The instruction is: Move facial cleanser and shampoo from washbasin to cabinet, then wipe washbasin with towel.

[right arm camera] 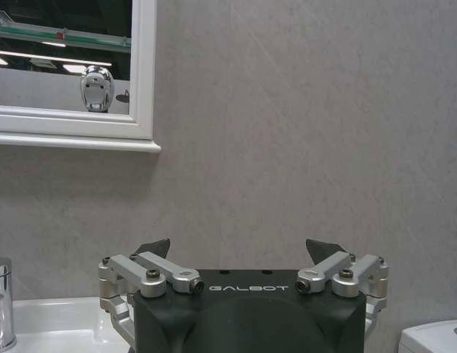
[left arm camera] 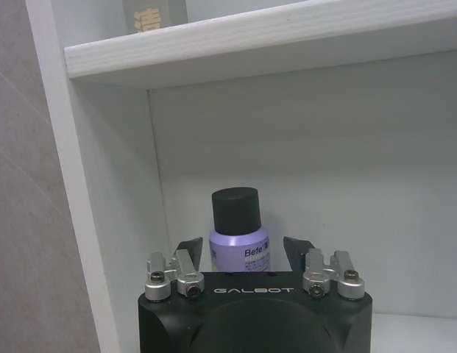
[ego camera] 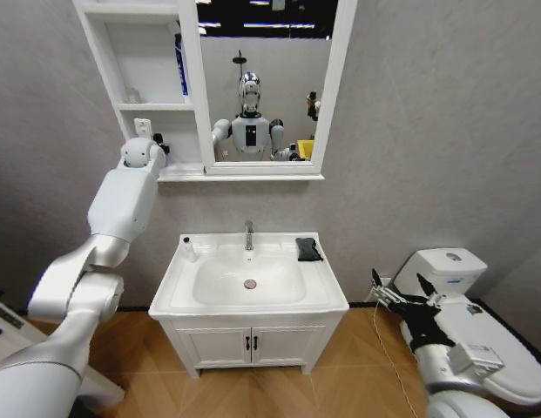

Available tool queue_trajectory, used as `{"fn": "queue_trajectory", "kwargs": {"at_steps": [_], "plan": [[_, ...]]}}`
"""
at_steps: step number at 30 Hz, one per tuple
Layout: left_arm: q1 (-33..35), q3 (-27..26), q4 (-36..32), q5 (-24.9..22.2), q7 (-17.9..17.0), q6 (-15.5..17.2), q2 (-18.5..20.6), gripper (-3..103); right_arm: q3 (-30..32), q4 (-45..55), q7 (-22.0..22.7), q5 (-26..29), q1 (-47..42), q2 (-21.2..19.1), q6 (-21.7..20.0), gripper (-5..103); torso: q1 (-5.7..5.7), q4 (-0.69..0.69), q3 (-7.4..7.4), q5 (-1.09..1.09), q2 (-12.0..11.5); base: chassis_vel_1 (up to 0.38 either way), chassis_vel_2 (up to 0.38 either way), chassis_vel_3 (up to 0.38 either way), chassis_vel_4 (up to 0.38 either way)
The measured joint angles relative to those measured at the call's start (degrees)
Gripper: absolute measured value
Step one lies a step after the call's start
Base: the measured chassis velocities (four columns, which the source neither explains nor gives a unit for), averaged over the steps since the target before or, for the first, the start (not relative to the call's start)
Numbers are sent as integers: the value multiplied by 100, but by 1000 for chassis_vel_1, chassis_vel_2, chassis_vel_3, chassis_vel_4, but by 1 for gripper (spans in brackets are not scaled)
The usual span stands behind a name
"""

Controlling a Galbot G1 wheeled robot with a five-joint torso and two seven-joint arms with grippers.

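A white ceramic toilet with a closed lid and a squat cistern (ego camera: 453, 266) stands against the grey plastered wall (ego camera: 427, 131) at the right, well apart from the white two-door floor cupboard with small dark handles (ego camera: 251, 342) in the middle. A thin pale cable (ego camera: 381, 348) trails over the warm brown herringbone wood floor (ego camera: 340, 374) between the cupboard and the toilet. A white socket plate (ego camera: 385, 283) sits low on the wall just beside the cistern. At the lower left edge a pale flat board-like piece (ego camera: 9, 315) juts in; what it is cannot be told
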Motion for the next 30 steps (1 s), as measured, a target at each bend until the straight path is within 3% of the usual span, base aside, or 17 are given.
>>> {"fn": "queue_trajectory", "kwargs": {"at_steps": [2, 5, 6, 8, 9, 12, 15, 16, 18, 19, 21, 24, 26, 27, 28, 29, 30], "plan": [[-7, -58, 21, 15, 13, -30, -18, 74, -1, 0, -2, -11, 1, -4, -1, 100, 0, 0, 0, 0, 0, 0, 0, 0, 0], [-5, -101, -20, 11, 14, -33, -1, 80, 3, 0, -2, -14, 1, -5, -2, 100, 0, 0, 0, -1, 0, 0, 0, 0, 0], [46, -132, -222, -25, 14, -9, 83, 90, 9, 0, 1, -15, 0, -5, -4, 100, 0, -2, 0, 0, 0, 0, 0, 0, 0], [124, -143, -447, -95, 10, 60, 180, 90, 13, 0, 5, -16, -3, -3, -6, 100, 0, -1, 0, 2, 0, 0, 0, 0, 0], [306, -140, -915, -313, -46, 214, 389, 98, 27, 0, 6, -21, -17, 2, -10, 100, 0, 0, 0, 0, 0, 0, 0, 0, 0], [644, -121, -1762, -792, -254, 407, 732, 100, 37, 0, 6, -29, -25, 14, -10, 100, 1, 2, 0, -2, 0, 0, 0, 0, 0], [1463, -244, -3529, -1820, -739, 700, 1419, 100, 16, -6, 7, -55, -11, 28, -11, 100, 0, 1, -1, -2, 0, 0, 0, 0, 0], [1463, -244, -3529, -1820, -739, 700, 1419, 100, 16, -6, 7, -55, -11, 28, -11, 100, 0, 1, -1, -2, 0, 0, 0, 0, 0], [2120, -517, -4512, -2337, -955, 808, 1914, 100, -23, -31, 8, -87, 15, 26, -14, 100, -1, 2, -1, 0, 1, 0, 0, 0, 0], [2120, -517, -4512, -2337, -955, 808, 1914, 100, -23, -31, 8, -87, 15, 26, -14, 100, -1, 2, -1, 0, 1, 0, 0, 0, 0], [3021, -883, -5644, -3021, -1444, 821, 2430, 100, -100, -75, 4, -149, 75, 27, -25, 100, -2, 4, -2, -2, 1, 0, 0, 0, 0], [3520, -1066, -6081, -3137, -1607, 769, 2587, 100, -143, -84, 1, -183, 104, 31, -30, 100, -2, 5, -2, 3, 2, 0, 0, 0, 0], [4685, -1328, -6570, -2867, -1653, 563, 2555, 100, -195, -85, -2, -220, 121, 41, -38, 100, -2, 1, -2, -4, 2, 0, 0, 0, 0], [4685, -1328, -6570, -2867, -1653, 563, 2555, 100, -195, -85, -2, -220, 121, 41, -38, 100, -2, 1, -2, -4, 2, 0, 0, 0, 0], [5140, -1356, -6644, -2631, -1598, 454, 2380, 100, -207, -88, -8, -231, 120, 36, -40, 100, -2, 2, -1, -1, 2, 0, 0, 0, 0], [5140, -1356, -6644, -2631, -1598, 454, 2380, 100, -207, -88, -8, -231, 120, 36, -40, 100, -2, 2, -1, -1, 2, 0, 0, 0, 0], [5574, -1314, -6548, -2122, -1376, 206, 2044, 100, -210, -91, -10, -236, 113, 27, -40, 100, -2, 1, -1, 1, 2, 0, 0, 0, 0]]}}
